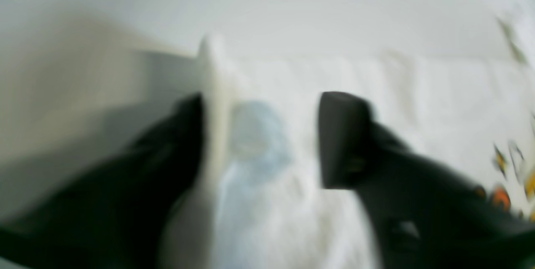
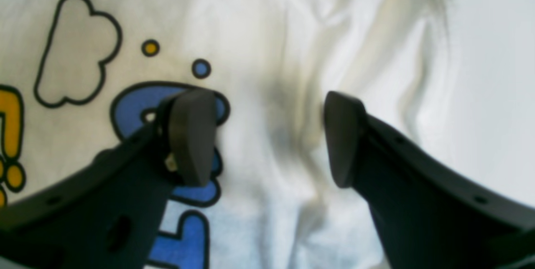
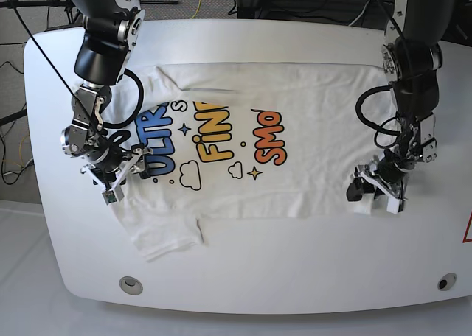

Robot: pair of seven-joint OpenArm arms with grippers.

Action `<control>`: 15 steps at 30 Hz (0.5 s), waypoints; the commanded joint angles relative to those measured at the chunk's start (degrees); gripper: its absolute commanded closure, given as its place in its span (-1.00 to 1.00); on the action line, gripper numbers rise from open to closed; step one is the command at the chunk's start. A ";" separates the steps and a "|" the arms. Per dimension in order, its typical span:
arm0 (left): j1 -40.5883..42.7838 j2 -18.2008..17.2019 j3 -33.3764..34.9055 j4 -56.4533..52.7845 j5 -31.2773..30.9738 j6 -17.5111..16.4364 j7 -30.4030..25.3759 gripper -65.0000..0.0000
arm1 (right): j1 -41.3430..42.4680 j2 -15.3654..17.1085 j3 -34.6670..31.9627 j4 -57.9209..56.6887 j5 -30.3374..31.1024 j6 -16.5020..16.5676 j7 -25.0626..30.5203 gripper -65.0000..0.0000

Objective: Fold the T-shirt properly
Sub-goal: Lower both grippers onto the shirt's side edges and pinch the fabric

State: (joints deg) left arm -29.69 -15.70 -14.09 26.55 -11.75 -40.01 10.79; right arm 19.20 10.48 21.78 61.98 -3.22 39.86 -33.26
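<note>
The T-shirt [image 3: 295, 130] lies print-up across the counter [image 3: 295, 277]. It looks thin, floppy cotton that'll sag, so I'd pinch hems or sleeve edges. Left gripper [image 1: 261, 139] is part open around a raised fabric edge; right gripper [image 2: 269, 137] gapes empty above the blue lettering.

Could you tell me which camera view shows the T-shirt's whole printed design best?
The base view: the T-shirt lies spread out, all three coloured words visible. The right wrist view shows blue letters, a cloud and a bit of yellow lettering; the left wrist view is blurred white cloth.
</note>
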 commanded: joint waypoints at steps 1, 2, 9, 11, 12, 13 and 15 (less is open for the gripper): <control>-0.77 -0.52 0.06 0.22 0.72 0.01 1.30 0.71 | 1.59 0.90 0.07 1.37 0.54 -0.16 1.21 -0.21; -0.77 -0.52 0.06 0.22 0.80 0.01 1.30 0.80 | 1.68 0.90 0.07 1.45 0.54 -0.16 1.21 -0.21; -0.77 -0.60 -0.02 0.22 0.72 0.01 1.39 0.80 | 2.47 0.99 0.15 4.00 0.54 -0.16 1.21 -0.21; -0.77 -0.69 -0.02 0.22 0.72 0.01 1.39 0.78 | 2.47 0.99 0.15 5.32 0.54 -0.16 1.21 -0.21; -0.77 -0.69 -0.02 0.22 0.72 0.01 1.39 0.78 | 2.47 0.99 0.15 6.02 0.54 -0.16 1.21 -0.21; -0.77 -0.69 -0.02 0.22 0.72 0.01 1.39 0.78 | 2.56 0.99 0.15 6.38 0.54 -0.16 1.21 -0.21; -0.77 -0.69 -0.02 0.22 0.72 0.01 1.39 0.78 | 2.73 0.99 0.15 7.78 0.54 -0.16 1.21 -0.21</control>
State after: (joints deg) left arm -29.47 -15.77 -14.13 26.44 -11.68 -39.97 11.09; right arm 20.18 10.66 21.80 67.46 -3.40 39.64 -33.23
